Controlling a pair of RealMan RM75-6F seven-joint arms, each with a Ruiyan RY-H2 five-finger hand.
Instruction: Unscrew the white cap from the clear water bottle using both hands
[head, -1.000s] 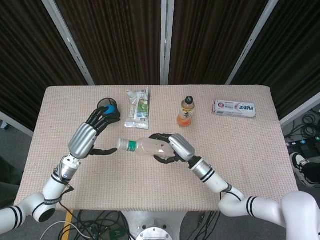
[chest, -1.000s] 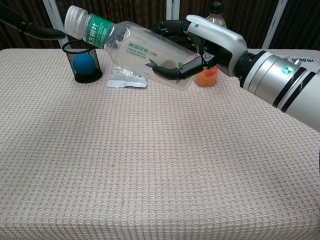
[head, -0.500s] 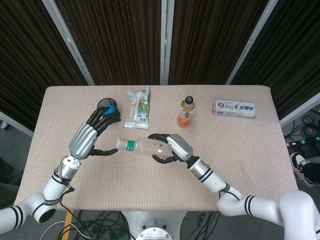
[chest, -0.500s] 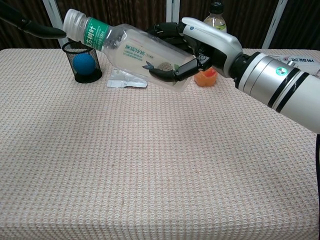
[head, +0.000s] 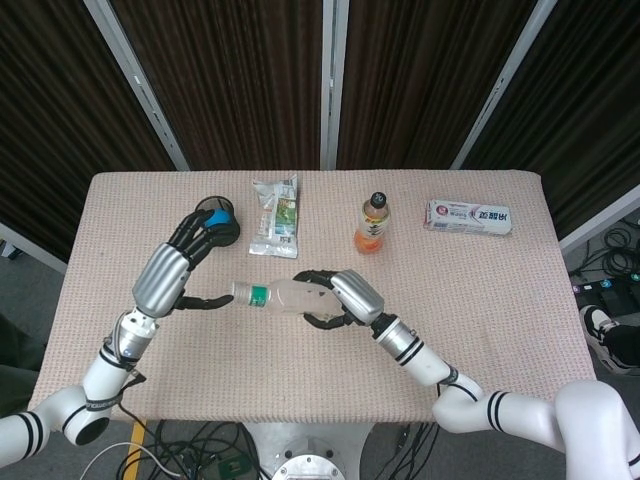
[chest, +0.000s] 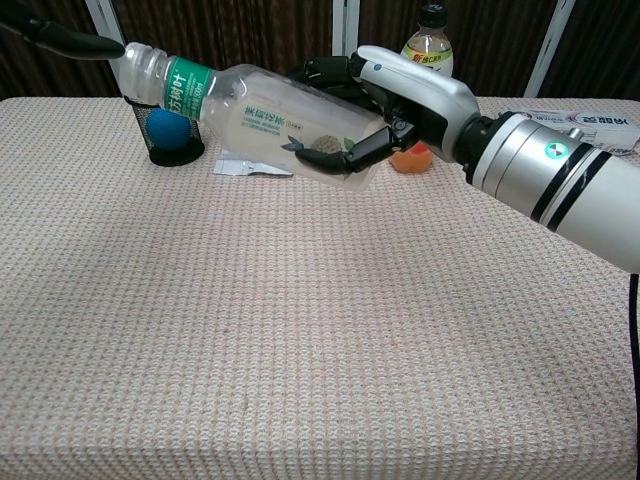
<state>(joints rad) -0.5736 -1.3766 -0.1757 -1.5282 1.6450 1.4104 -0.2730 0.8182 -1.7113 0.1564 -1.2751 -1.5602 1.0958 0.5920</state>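
The clear water bottle is up off the table, lying nearly on its side with the white cap end pointing toward the robot's left and tipped a bit upward. The green label band sits just behind the cap. The right hand has its fingers wrapped around the fat lower half of the bottle, so it's properly clamped on.

The left hand is right at the cap end. Its fingers are spread apart and one dark fingertip reaches to the cap; can't really tell if it's touching.

Behind the bottle's cap end there's a black mesh cup with a blue ball in it. A snack packet lies behind the bottle's middle, an orange drink bottle stands behind the right hand, and a white toothpaste box is well off beyond that.
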